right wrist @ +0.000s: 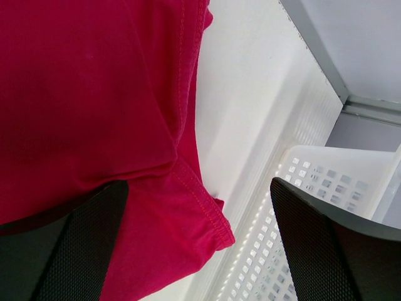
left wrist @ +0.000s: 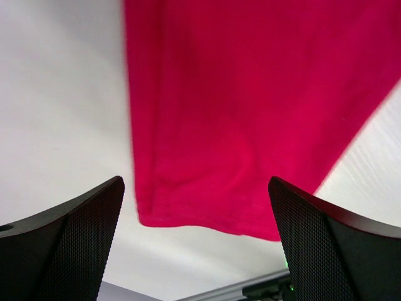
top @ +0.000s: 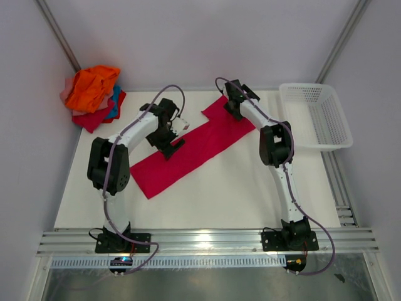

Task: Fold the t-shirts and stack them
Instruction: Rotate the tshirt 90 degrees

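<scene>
Hovering over a soft crimson cloth t-shirt (top: 207, 141) with the black left gripper (left wrist: 195, 182) and black right gripper (right wrist: 199, 183), both with jaws wide apart, holding nothing. Lying flat as a long strip on the white table (top: 250, 200), running from seven o'clock to one o'clock, probably laid so for another fold. Showing between both jaw gaps: bottom hem at left, stitched edge at right.
</scene>
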